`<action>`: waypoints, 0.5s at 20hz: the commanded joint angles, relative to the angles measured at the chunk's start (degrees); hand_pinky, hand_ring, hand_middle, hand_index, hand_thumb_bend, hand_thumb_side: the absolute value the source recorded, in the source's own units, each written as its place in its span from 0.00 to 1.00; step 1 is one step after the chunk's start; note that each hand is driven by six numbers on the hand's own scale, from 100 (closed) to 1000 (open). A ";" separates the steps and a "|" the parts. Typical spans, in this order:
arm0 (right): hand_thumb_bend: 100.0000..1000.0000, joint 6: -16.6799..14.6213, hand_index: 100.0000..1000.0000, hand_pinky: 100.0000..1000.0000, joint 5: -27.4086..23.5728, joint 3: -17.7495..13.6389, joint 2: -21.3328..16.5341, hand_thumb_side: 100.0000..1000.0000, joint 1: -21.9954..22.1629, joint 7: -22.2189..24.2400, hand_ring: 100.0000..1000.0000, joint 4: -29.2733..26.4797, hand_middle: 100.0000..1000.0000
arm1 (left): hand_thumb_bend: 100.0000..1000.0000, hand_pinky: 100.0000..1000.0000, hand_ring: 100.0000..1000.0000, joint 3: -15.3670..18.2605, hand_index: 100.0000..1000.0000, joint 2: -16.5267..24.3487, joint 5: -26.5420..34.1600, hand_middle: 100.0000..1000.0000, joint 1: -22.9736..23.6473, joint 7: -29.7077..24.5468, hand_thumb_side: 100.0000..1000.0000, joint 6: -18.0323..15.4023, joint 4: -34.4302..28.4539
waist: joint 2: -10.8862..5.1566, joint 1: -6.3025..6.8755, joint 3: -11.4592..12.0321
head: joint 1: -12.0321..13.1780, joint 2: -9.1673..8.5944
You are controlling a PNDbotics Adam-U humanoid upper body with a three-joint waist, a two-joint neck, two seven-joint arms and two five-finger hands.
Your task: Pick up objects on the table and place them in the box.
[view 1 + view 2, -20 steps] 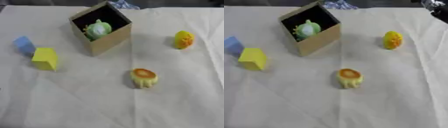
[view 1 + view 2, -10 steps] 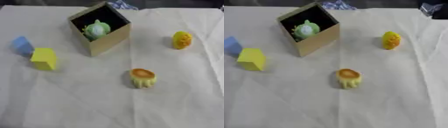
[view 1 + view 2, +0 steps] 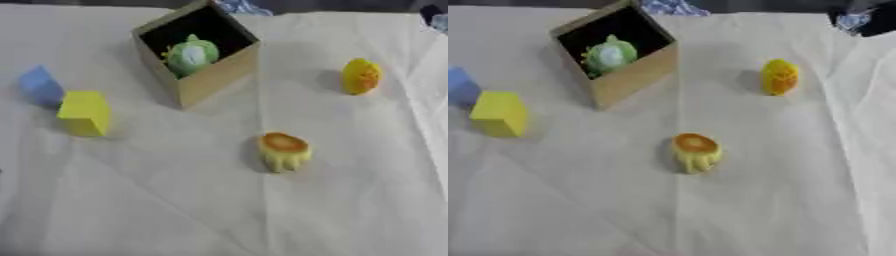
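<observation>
A surface (image 3: 175, 210) covered in a creased white cloth fills both views. No robot hand can be made out for certain: a dark shape with a pale blue patch (image 3: 866, 21) is cut off at the far right corner, and whether it is part of the robot, or how any fingers stand, cannot be told.

Near the far edge, left of the middle, stands a tan cardboard box (image 3: 210, 75), upright, its dark inside seen through the open top. A round green toy (image 3: 192, 55) sits inside it, against the dark interior; its lower part is hidden by the box's front wall and its details are blurred.

Well apart from the box, toward the right side of the surface, lies a small yellow rounded toy (image 3: 360, 76) whose form is hard to make out. Toward the middle of the surface, nearer the camera than the box, is a yellow toy with an orange top (image 3: 283, 151), resting alone on the cloth.

By the left edge sit a yellow block (image 3: 85, 112) and, just beyond it toward the far edge, a blue block (image 3: 39, 85), which the right eye view cuts off. A crumpled blue and white thing (image 3: 671, 7) shows at the far edge behind the box, mostly out of frame.
</observation>
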 commanded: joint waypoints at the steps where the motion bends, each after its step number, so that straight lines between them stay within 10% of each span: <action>1: 0.00 -4.25 0.86 0.89 3.82 -0.40 0.60 0.52 -2.89 1.29 0.89 5.99 0.80 | 0.25 0.85 0.68 -0.02 0.81 1.97 -0.31 0.69 -0.21 -0.26 0.66 0.05 -1.13 | -1.35 -0.01 -0.23 | 0.64 -0.23; 10: 0.00 -10.21 0.87 0.89 10.19 -2.11 4.33 0.57 -5.71 1.53 0.89 15.64 0.81 | 0.25 0.85 0.68 -0.13 0.81 2.18 -0.22 0.69 -0.25 -0.42 0.66 0.04 -0.99 | -1.21 0.01 -0.12 | 0.51 -0.93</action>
